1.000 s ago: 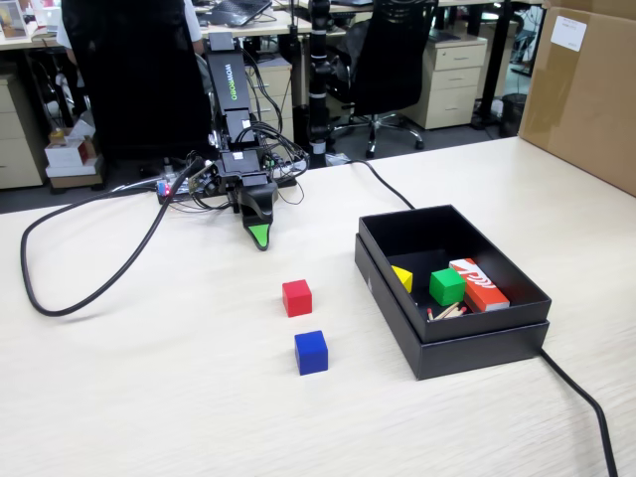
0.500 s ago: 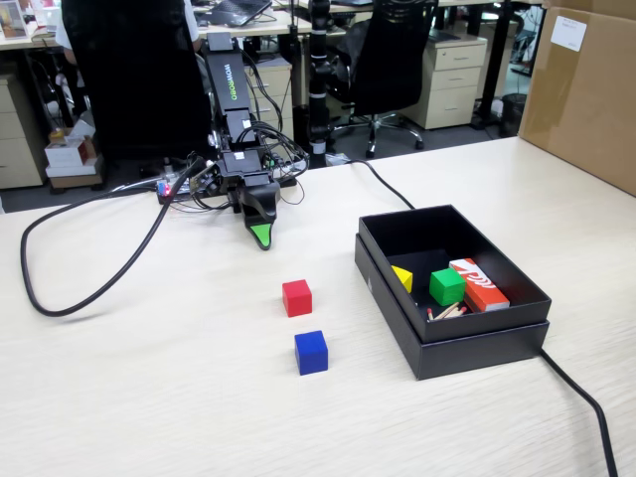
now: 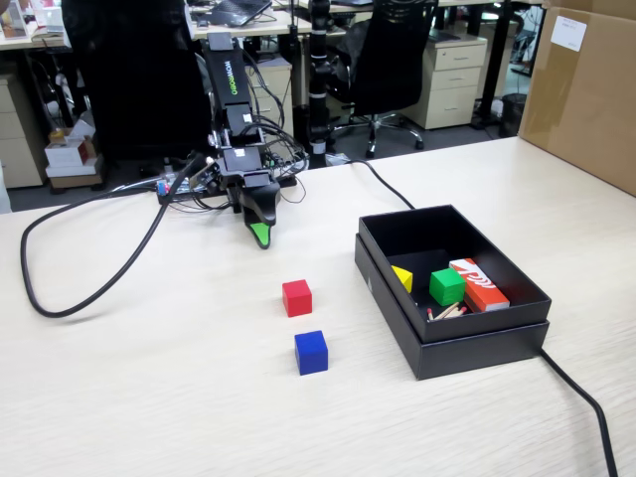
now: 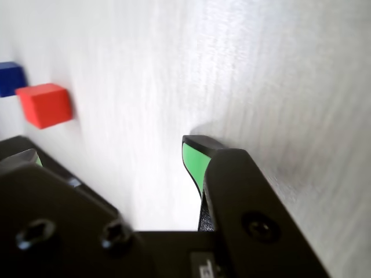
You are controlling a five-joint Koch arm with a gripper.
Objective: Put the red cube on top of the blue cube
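Fixed view: small matte red cube (image 3: 296, 297) sits untouched beside deep-blue cube (image 3: 311, 352); black green-tipped gripper (image 3: 260, 236) empty (jaws parted), everything remains.

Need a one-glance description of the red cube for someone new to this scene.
In the fixed view, find the open black box on the pale wooden table. Just left of it two small cubes sit apart on bare wood. The red cube is the one farther from the camera, plain and matte, behind the blue cube.

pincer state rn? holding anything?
Pincer: open, holding nothing; the wrist view shows bare table between its tips. Red cube and blue cube both sit untouched on the table.
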